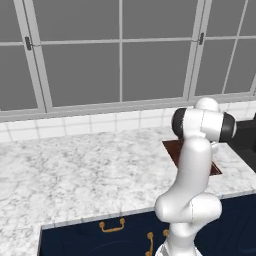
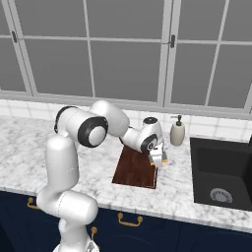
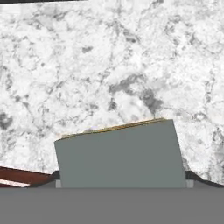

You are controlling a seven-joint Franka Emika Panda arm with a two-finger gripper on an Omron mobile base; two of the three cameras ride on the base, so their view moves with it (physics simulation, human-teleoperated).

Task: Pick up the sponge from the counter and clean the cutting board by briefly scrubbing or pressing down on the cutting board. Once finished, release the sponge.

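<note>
Two fingers (image 3: 192, 177) clamp the sponge (image 3: 120, 155) over the counter (image 3: 109, 65).

Both base views look forward and down from behind the arm, sharing the tabletop (image 1: 90, 165) and cutting board (image 2: 135, 170) — the hand view hovers close above marble.

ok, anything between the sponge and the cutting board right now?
Nothing visible. The gripper holds the sponge just off the cutting board's right edge, above the counter. The soap dispenser stands further back by the wall, and the sink lies to the right, both clear of the path.
</note>
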